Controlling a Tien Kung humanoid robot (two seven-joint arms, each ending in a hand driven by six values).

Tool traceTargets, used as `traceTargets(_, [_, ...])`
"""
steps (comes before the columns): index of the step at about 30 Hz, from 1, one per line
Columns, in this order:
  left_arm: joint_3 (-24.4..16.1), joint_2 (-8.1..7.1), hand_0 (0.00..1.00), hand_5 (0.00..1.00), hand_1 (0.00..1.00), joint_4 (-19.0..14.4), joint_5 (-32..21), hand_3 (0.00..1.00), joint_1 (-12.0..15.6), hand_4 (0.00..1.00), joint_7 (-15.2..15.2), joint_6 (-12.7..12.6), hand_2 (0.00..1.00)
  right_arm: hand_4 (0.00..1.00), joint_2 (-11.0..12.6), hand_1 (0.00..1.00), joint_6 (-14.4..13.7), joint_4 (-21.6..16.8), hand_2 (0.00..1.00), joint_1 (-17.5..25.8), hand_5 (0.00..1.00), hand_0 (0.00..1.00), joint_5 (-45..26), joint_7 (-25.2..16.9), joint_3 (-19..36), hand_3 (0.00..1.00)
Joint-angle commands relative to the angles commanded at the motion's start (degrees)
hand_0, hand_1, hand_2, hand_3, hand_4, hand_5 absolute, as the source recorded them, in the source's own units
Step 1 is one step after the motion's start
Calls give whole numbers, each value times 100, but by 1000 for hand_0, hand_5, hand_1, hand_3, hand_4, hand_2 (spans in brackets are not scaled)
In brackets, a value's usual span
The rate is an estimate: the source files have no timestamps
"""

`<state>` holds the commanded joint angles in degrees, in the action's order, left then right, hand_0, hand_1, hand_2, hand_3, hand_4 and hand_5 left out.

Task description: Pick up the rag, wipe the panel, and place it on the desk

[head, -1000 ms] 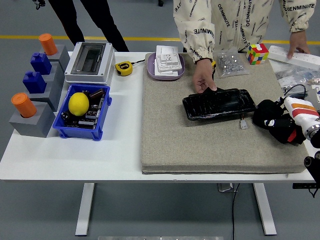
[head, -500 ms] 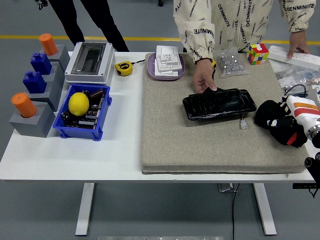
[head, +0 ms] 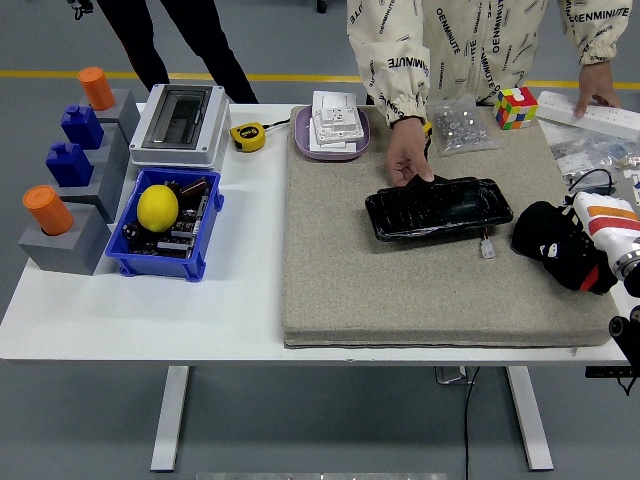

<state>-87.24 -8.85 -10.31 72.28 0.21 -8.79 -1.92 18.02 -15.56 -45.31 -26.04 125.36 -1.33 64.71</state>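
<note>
A glossy black panel lies on the grey felt mat, right of centre. A person at the far side presses a hand on the panel's far left edge. My right hand, black-fingered with a white and orange wrist, sits low over the mat's right edge, just right of the panel and apart from it. Its fingers are curled around a bunched black rag. Rag and fingers are both black, so their outlines blend. My left arm is out of view.
A small connector lies by the panel's near right corner. Behind are a purple tray of white plates, a screw bag, a colour cube and a power strip under the person's other hand. A blue bin stands at the left.
My right hand has drawn a little to the right, away from the panel, with the rag in it. The panel and the person's hands have stayed put.
</note>
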Motion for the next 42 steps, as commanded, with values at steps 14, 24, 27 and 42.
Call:
traceTargets(14, [-51, 19, 640, 468, 688, 0, 14, 565, 1, 592, -2, -1, 723, 998, 68, 367, -42, -41, 443, -37, 144, 210, 57, 55, 95, 416])
traceTargets(24, [-84, 11, 638, 467, 689, 0, 37, 565, -1, 592, 3, -2, 722, 998, 190, 362, -5, -208, 441, -63, 126, 211, 47, 162, 75, 418])
traceTargets(27, [-104, 6, 638, 468, 688, 0, 55, 565, 13, 592, -1, -4, 722, 998, 220, 360, 0, -238, 439, -124, 118, 215, 62, 226, 50, 414])
traceTargets(42, [-135, -14, 640, 467, 689, 0, 86, 565, 56, 592, -2, -4, 722, 998, 341, 360, 186, -660, 439, -613, 79, 220, -138, 482, -762, 418])
